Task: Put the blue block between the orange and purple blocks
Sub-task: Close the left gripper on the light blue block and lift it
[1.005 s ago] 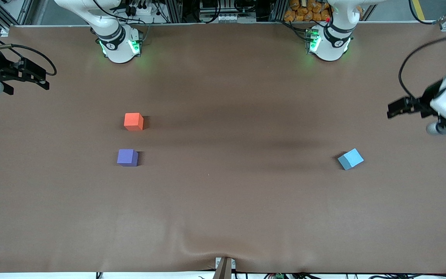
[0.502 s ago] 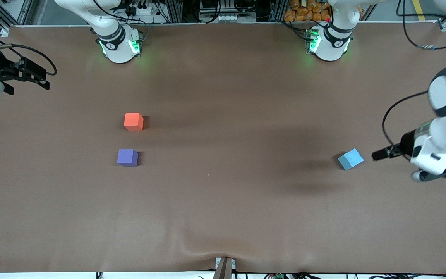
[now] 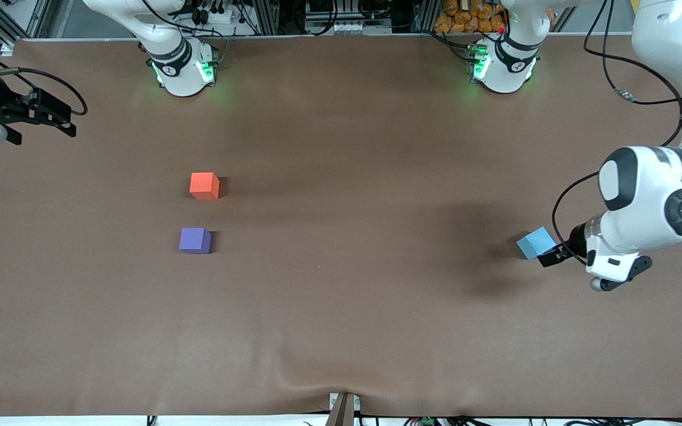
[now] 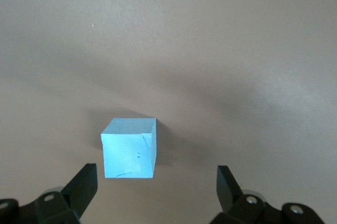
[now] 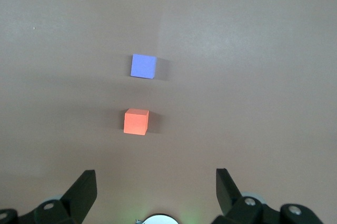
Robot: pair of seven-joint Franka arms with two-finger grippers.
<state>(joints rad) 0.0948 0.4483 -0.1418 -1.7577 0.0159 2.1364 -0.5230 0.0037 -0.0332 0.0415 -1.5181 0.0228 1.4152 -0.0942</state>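
The blue block sits on the brown table toward the left arm's end. My left gripper is open and empty, still well above the block. In the left wrist view the blue block lies just ahead of the left gripper, off-centre toward one finger and untouched. The orange block and the purple block stand apart toward the right arm's end, the purple one nearer the front camera. My right gripper waits open at that end. Its own view shows the right gripper with the orange block and the purple block.
The brown mat has a wrinkle at its near edge. The right arm's base and the left arm's base stand along the table's top edge. A black cable loops by the left wrist.
My left arm has swung in from the table's end and come partway down toward the blue block. The right arm and all three blocks have not moved.
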